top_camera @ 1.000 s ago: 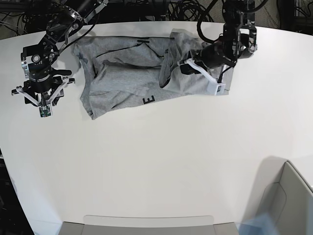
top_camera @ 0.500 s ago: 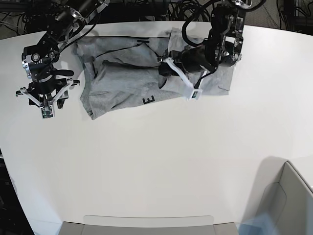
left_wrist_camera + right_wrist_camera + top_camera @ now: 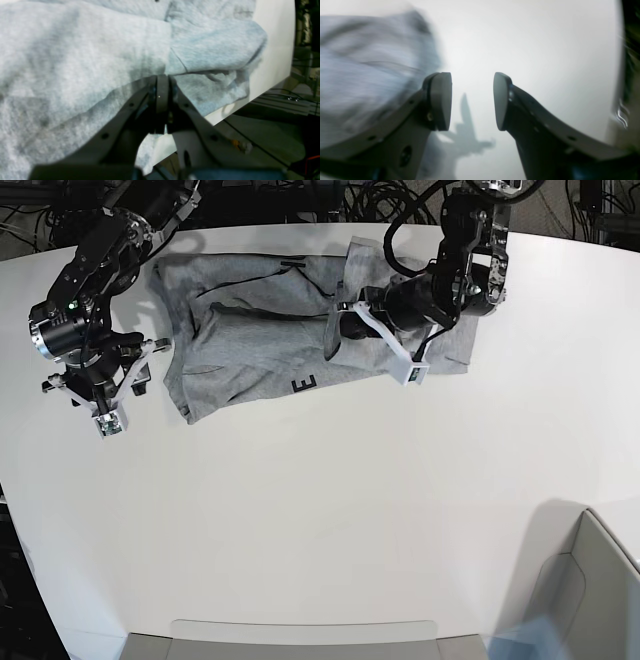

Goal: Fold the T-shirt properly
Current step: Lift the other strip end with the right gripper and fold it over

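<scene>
The T-shirt (image 3: 290,345) lies rumpled across the far part of the white surface (image 3: 330,520), spread from left to right, and a black block letter (image 3: 305,385) shows on its near edge. Over on the base view's right, the left gripper (image 3: 345,320) is well above the middle of the shirt, with the arm reaching in across the cloth. From the left wrist camera, its fingers (image 3: 162,92) are pressed tight together with no gap between them, and their tips line up with a fold line in the grey fabric (image 3: 82,65). Whether cloth is actually pinched between them, I cannot tell; the tips only line up with the crease and that is all the view gives. Beyond the fold, a bunched sleeve or hem (image 3: 220,47) humps up near the surface's edge.

Now the other side: the right gripper (image 3: 95,395) hangs above bare surface just beside the shirt's left end, apart from the cloth. The right wrist camera shows its fingers (image 3: 440,100) spread wide, with nothing between them, only white surface (image 3: 520,45) and the gripper's own shadow (image 3: 467,130) below. The shirt's edge (image 3: 370,65) shows blurred off to one side of that view.
</scene>
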`<act>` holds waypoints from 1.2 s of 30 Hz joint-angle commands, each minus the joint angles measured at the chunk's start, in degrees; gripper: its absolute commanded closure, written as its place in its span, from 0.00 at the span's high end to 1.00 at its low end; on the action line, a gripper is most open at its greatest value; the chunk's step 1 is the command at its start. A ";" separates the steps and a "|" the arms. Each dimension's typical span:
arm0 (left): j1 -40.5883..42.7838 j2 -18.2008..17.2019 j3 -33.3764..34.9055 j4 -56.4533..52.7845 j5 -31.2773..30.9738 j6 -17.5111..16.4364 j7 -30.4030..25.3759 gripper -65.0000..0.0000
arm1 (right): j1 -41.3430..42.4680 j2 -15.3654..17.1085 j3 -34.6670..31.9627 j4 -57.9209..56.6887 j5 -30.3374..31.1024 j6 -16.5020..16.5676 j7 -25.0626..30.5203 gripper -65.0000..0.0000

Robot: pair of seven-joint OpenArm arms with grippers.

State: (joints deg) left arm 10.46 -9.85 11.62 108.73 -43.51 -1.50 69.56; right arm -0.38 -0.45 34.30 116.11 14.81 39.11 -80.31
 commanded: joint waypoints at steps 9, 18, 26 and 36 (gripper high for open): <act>0.49 -1.80 -0.14 0.86 -0.67 -0.39 -0.50 0.00 | -5.38 3.13 0.64 -0.82 20.58 0.89 0.31 0.42; 1.28 -1.89 -0.32 0.86 -0.58 -0.39 -0.59 0.00 | -6.87 4.80 3.54 -21.48 20.58 0.89 0.31 0.42; 1.28 -1.89 -0.06 0.86 -0.58 -0.39 -0.59 0.00 | -7.13 7.09 -0.06 -30.27 20.75 0.89 0.31 0.42; 1.19 -1.89 -0.06 0.77 -0.58 -0.39 -0.59 0.00 | -7.05 7.52 -10.88 -40.47 20.22 0.89 0.31 0.40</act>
State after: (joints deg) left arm 12.08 -11.60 11.62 108.71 -43.48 -1.50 69.32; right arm -5.80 7.07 24.16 77.30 45.12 39.07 -71.57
